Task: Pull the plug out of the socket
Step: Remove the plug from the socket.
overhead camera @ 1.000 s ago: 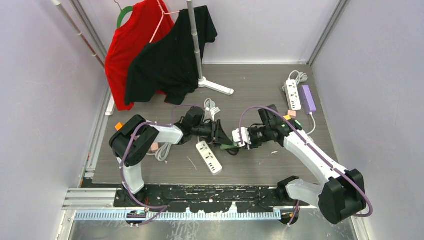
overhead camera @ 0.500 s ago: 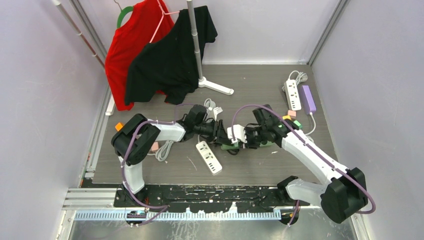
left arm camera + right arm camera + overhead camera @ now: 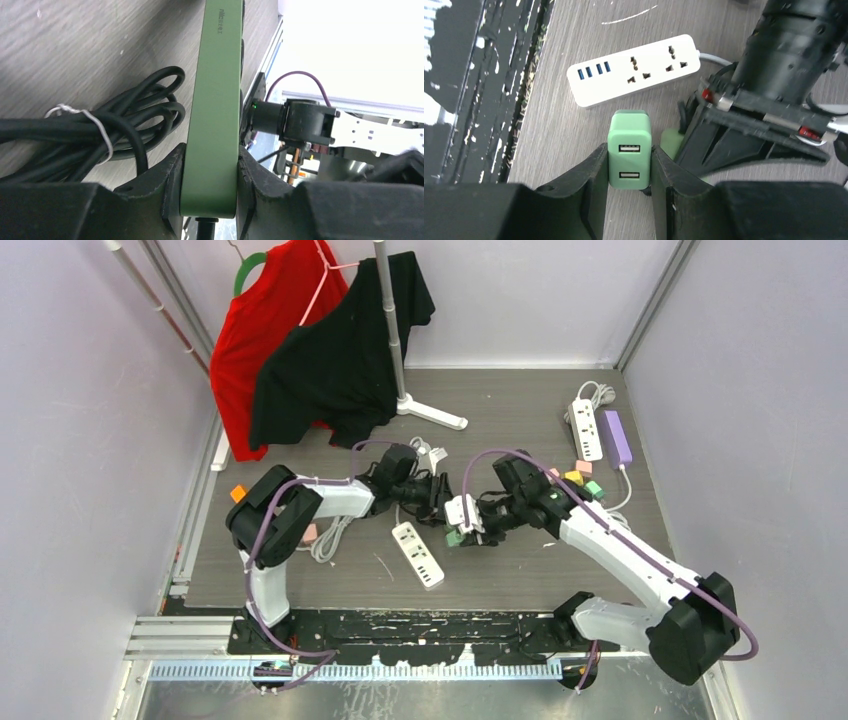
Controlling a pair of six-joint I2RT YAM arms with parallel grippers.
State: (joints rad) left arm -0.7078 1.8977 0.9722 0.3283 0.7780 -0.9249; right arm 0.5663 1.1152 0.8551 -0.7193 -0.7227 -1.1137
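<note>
- At mid-bench, both arms meet nose to nose, just beyond a white power strip [image 3: 634, 70] that lies flat on the grey bench [image 3: 569, 130].
- Left gripper [image 3: 210, 160]: closed tight on a green socket strip [image 3: 217, 90], fingers pressed to both long faces near its cord end. The strip is seen edge-on and runs away from the wrist.
- Black cable [image 3: 125, 115], coiled and bound with a white tie [image 3: 100, 130], lies on the bench beside the strip.
- Right gripper [image 3: 629, 154]: clamped on the plug [image 3: 629, 135], a small green block with two USB ports facing the wrist camera. One finger sits on each side of it.
- Plug sits just beside the left gripper's nose, above the bench and near the white strip's long edge. A bit of green strip shows next to it; whether the prongs are in the socket cannot be told.
- Far right of bench: a second white strip [image 3: 586, 428] and a purple one [image 3: 617, 437], side by side.
- Back left: red shirt [image 3: 265, 330] and black shirt [image 3: 340, 360] hang on a stand.
</note>
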